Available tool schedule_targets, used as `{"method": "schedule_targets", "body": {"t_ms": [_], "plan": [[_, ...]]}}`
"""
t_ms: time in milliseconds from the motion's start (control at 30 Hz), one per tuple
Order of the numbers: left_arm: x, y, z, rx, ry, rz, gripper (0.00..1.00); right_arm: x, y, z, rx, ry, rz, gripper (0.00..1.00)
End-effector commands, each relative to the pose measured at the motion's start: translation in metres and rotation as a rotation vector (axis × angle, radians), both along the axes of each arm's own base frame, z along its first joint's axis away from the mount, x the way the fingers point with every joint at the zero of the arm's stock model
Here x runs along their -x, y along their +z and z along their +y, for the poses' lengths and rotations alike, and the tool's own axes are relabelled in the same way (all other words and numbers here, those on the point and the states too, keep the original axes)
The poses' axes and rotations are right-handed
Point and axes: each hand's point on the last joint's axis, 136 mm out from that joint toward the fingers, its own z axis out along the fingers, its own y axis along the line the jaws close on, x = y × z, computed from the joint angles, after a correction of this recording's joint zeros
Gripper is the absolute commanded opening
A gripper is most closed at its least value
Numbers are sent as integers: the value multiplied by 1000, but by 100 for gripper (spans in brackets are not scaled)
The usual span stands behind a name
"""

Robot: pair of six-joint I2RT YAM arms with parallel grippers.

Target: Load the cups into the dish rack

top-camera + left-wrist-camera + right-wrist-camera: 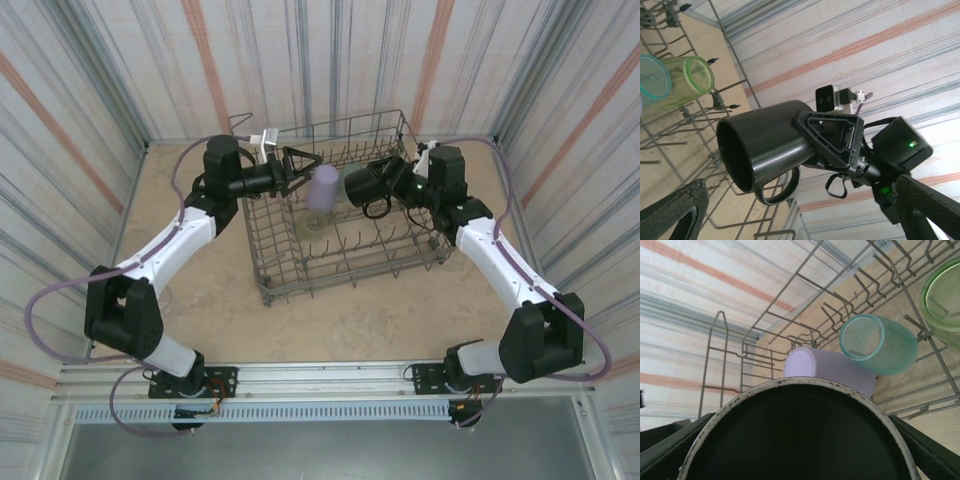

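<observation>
We see the dark handled cup [362,186], clamped by the right gripper [388,182], horizontal, mouth toward frame left. A lavender plastic tumbler [322,187] sits just before it; the left gripper [300,170] gapes open.

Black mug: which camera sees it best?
The left wrist view: the whole black mug shows side-on, handle and all. The top external view shows it small and far away; the right wrist view looks straight at its dark underside, too close.
</observation>
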Motion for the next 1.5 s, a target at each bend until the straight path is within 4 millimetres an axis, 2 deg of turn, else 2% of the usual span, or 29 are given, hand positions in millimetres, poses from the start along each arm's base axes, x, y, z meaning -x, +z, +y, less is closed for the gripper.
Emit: {"method": "schedule_targets", "body": {"t_ms": [0, 333, 600, 767, 1033, 1233, 1467], "plan": [[9, -3, 23, -104, 55, -30, 99, -2, 27, 3, 121, -1, -88, 40], [33, -4, 88, -255, 225, -44, 99, -7, 7, 26, 396, -5, -16, 37], [44, -12, 117, -305, 273, -23, 99, -11, -9, 38, 535, -9, 42, 35], [49, -18, 126, -301, 276, -7, 99, -15, -16, 38, 593, -29, 66, 34], [54, -23, 131, -306, 269, -1, 99, -22, -14, 24, 711, -85, 78, 32], [55, -26, 129, -300, 253, 5, 99, -32, -28, 23, 760, -93, 99, 33], [55, -20, 128, -273, 249, -1, 99, -42, -47, 28, 769, -92, 108, 33]]}}
